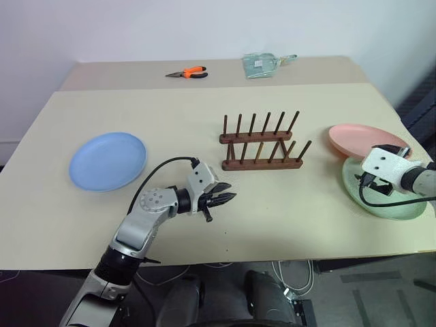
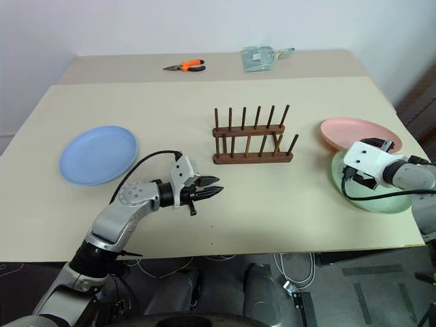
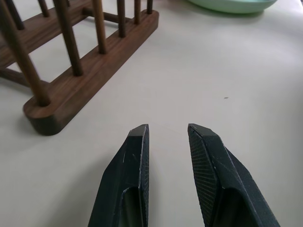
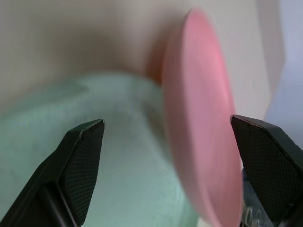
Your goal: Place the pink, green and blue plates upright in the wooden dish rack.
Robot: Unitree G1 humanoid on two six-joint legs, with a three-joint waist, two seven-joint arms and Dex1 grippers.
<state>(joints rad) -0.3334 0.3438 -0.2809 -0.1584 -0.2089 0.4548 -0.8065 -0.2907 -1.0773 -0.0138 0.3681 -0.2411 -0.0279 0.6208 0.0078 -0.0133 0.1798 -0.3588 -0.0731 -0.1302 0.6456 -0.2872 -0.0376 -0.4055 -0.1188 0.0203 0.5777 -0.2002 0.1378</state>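
- Three round, shallow, matte plates lie flat on the beige table (image 1: 293,204): one light blue plate (image 1: 107,161) near the left edge, one salmon pink plate (image 1: 361,138) and one pale mint green plate (image 1: 402,206) by the right edge, the pink one overlapping the green one's far rim.
- One dark wooden dish rack (image 1: 262,144) with two rows of upright pegs stands mid-table, with no plate in it.
- One pair of orange-handled pliers (image 1: 188,72) and one clear plastic packet (image 1: 262,65) lie near the far edge.
- The left hand (image 1: 222,199) hovers in front of the rack, pointing right, past its near side, fingers a little apart, holding nothing.
- The right hand (image 4: 170,165) is over the green plate, fingers spread wide either side of the pink plate's rim, gripping nothing.
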